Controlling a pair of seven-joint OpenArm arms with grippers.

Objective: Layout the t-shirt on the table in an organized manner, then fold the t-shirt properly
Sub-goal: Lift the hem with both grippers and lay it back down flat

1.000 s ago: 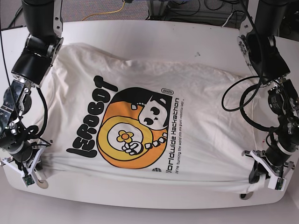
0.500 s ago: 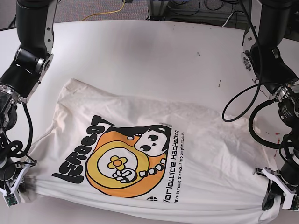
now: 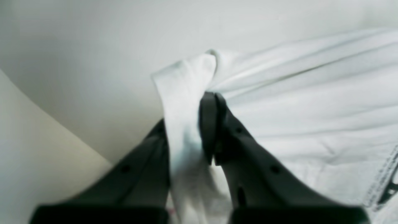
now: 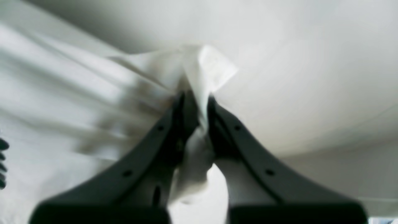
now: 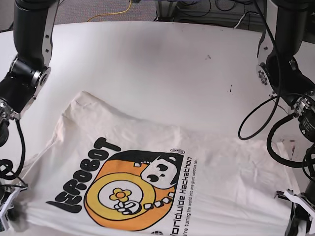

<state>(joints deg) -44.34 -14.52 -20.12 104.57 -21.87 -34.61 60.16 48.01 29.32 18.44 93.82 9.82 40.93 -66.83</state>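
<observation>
The white t-shirt (image 5: 147, 162) is held print-up over the white table (image 5: 147, 59), its orange, yellow and black cartoon facing me near the front edge. In the base view's bottom right corner, my left gripper (image 5: 297, 222) is shut on a bunched corner of the t-shirt (image 3: 311, 109), with fabric pinched between its black fingers (image 3: 217, 130). My right gripper (image 5: 6, 212), in the bottom left corner, is shut on the other corner of the t-shirt (image 4: 46, 93), and cloth bulges between its fingers (image 4: 224, 130). Both grippers are partly cut off by the base view's edge.
Bare tabletop (image 3: 93, 62) stretches behind the shirt, with dark specks (image 5: 207, 57) and a small red mark (image 5: 294, 142) at the right. Black cable loops (image 5: 256, 123) hang from the arm on the right. Cables, including a yellow cable (image 5: 123, 7), lie on the floor beyond the far edge.
Both grippers have lifted the t-shirt higher, holding its corners. The far half of the table is now uncovered and the print has slid down the view.
</observation>
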